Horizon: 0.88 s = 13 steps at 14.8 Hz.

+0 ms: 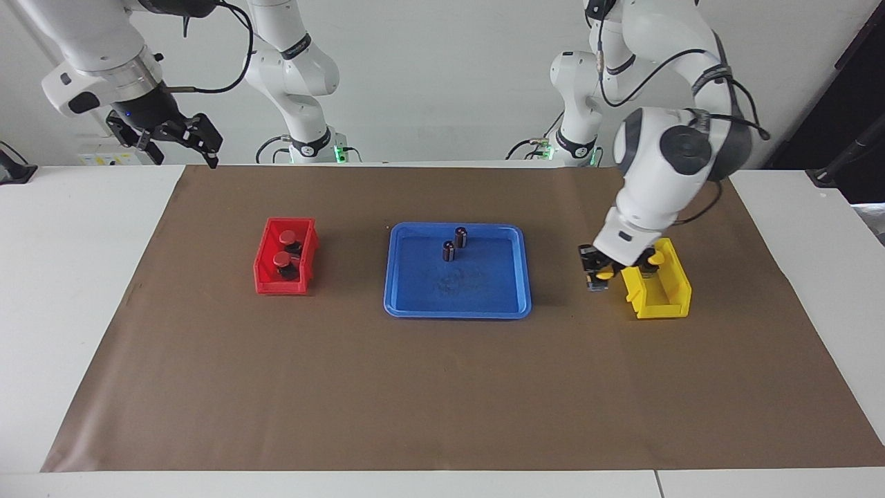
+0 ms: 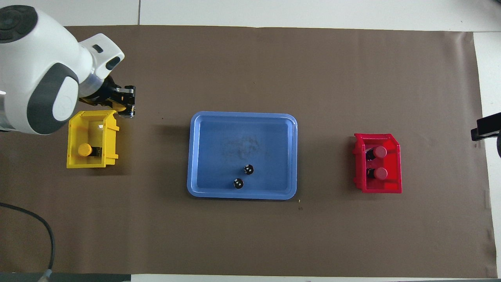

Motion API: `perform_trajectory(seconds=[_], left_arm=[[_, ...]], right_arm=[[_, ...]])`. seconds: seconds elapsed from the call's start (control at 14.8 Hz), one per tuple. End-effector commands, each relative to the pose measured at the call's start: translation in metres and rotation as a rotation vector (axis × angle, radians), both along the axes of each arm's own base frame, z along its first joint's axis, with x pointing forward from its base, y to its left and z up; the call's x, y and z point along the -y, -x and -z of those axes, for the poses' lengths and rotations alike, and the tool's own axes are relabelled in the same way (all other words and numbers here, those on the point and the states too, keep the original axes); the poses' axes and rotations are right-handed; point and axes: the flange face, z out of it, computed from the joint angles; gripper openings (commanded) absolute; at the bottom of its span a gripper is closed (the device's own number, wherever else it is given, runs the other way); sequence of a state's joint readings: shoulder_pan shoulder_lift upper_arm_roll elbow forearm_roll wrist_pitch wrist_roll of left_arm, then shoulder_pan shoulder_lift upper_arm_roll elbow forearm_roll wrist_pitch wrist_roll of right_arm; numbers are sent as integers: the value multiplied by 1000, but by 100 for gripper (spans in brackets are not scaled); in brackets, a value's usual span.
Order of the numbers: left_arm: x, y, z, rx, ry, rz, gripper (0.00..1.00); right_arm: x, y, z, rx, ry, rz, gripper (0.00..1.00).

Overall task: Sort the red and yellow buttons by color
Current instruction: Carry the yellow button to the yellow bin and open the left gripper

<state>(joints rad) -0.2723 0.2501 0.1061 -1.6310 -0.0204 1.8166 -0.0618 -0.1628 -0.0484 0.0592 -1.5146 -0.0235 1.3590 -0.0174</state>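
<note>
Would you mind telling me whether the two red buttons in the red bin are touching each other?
Cannot tell. In the overhead view the red buttons' caps show a strip of red bin floor between them, but their dark bases are half hidden; the facing view overlaps them.

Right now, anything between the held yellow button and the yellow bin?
Nothing visible. The left gripper, shut on the yellow button, hangs beside the yellow bin, by its tray-side wall. Only open air separates them.
</note>
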Motion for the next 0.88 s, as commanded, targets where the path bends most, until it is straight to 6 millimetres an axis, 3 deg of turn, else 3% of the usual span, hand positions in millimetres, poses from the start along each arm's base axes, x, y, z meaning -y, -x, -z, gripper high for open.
perform_trajectory(seconds=[0.0, 0.2, 0.34, 0.41, 0.68, 0.81], left_arm=[[-39, -4, 5, -1, 17, 54, 1], [-79, -8, 15, 31, 19, 4, 1], [-88, -3, 22, 31, 20, 15, 1], [-97, 4, 27, 21, 21, 2, 1], [-99, 31, 55, 36, 26, -1, 1], [-100, 34, 59, 39, 27, -2, 1]], right_arm=[[11, -4, 4, 4, -30, -13, 100], [2, -16, 24, -30, -23, -33, 100], [14, -17, 27, -38, -24, -11, 100], [9, -17, 27, -38, -24, -21, 100], [10, -13, 21, -27, -26, -17, 100], [10, -13, 22, -23, -25, -17, 100]])
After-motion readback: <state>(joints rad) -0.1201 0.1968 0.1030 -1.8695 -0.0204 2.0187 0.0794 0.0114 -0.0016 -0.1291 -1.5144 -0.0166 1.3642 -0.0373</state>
